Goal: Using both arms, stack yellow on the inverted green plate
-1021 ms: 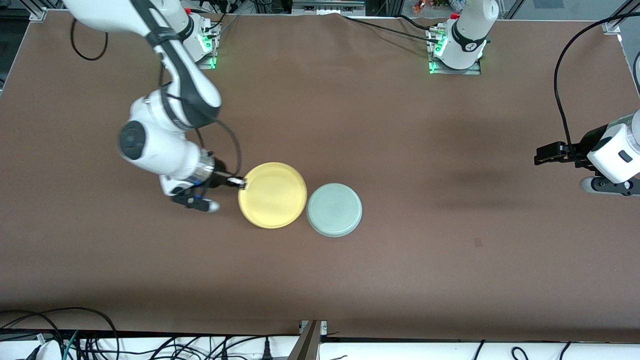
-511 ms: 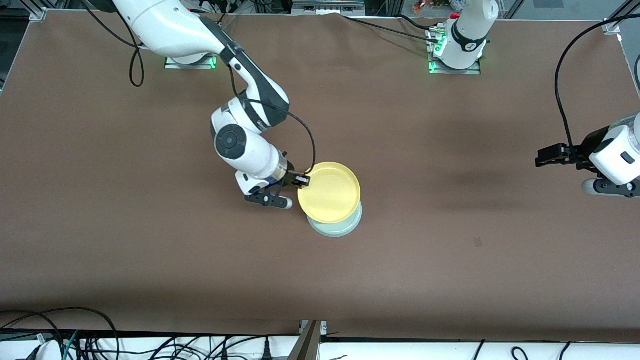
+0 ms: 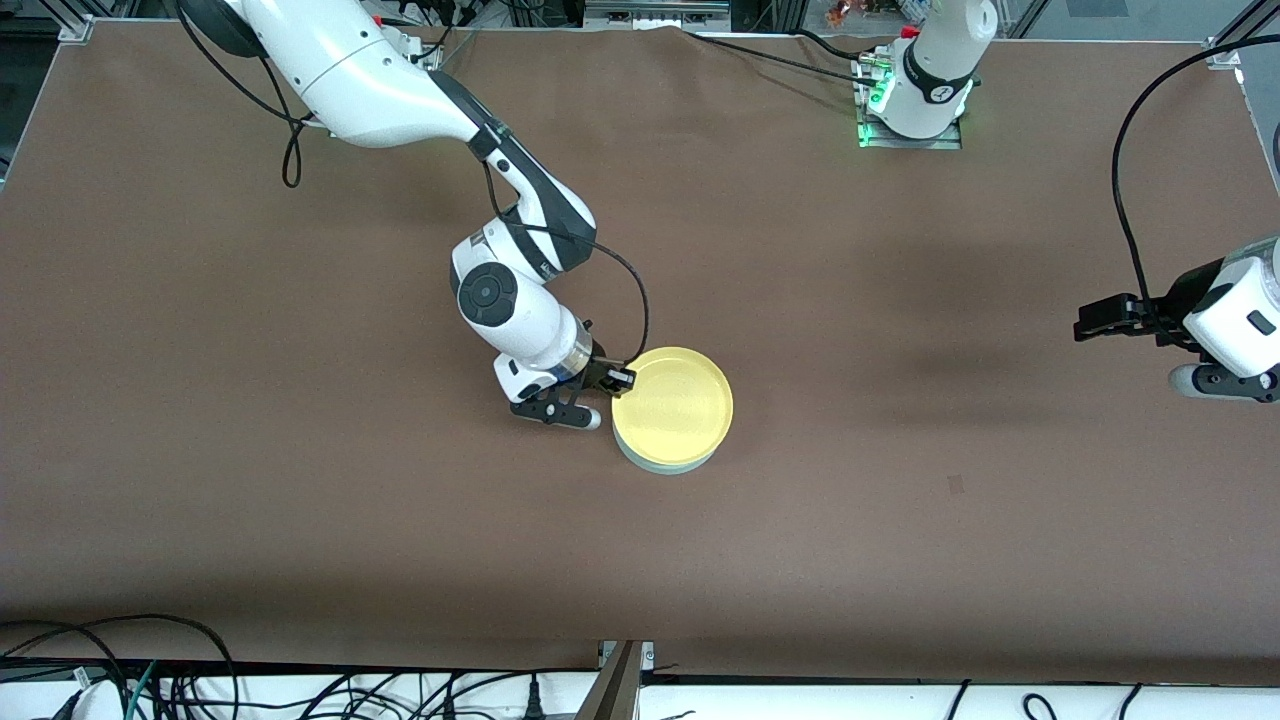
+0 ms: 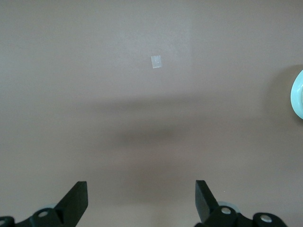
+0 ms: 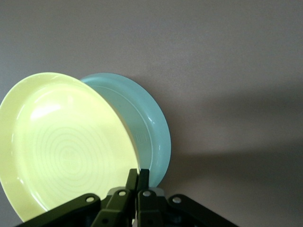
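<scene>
The yellow plate [image 3: 675,404] is right over the inverted green plate [image 3: 668,465], of which only the edge nearer the front camera shows. My right gripper [image 3: 618,381] is shut on the yellow plate's rim at the side toward the right arm's end of the table. In the right wrist view the yellow plate [image 5: 66,146] lies over the green plate [image 5: 150,132], with the right gripper [image 5: 138,175] pinching the yellow rim. My left gripper [image 3: 1088,322] is open and empty, waiting over bare table at the left arm's end; it also shows in the left wrist view [image 4: 142,201].
A small pale mark [image 3: 956,485] lies on the brown table [image 3: 300,480] between the plates and the left arm; it also shows in the left wrist view [image 4: 155,62]. The green plate's edge [image 4: 298,92] shows in the left wrist view. Cables hang along the table's front edge.
My right gripper carried the yellow plate from beside the green plate to over it and is lowering it toward the green plate. The left arm barely moved.
</scene>
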`<state>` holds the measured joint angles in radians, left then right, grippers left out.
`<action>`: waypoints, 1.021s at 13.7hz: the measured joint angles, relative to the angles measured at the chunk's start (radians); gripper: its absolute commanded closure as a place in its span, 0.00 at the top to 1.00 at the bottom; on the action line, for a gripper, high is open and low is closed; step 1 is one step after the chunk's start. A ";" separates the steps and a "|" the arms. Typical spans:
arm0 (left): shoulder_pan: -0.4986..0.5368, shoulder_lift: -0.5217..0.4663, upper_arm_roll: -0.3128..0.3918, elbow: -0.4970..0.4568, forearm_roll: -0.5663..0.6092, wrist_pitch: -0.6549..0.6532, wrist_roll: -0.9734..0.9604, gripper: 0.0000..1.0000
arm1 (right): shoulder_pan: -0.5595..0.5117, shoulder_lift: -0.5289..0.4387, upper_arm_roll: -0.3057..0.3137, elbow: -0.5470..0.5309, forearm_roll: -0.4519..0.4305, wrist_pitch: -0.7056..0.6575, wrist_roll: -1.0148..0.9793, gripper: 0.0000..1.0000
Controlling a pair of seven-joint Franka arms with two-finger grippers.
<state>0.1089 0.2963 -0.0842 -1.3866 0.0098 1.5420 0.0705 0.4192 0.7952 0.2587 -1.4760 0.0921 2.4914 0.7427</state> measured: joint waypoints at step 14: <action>0.000 0.001 0.001 0.002 0.000 0.000 0.000 1.00 | 0.000 -0.011 -0.033 0.027 -0.016 -0.042 -0.001 1.00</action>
<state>0.1092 0.2973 -0.0830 -1.3844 0.0098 1.5420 0.0704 0.4188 0.7845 0.2255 -1.4492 0.0764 2.4489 0.7416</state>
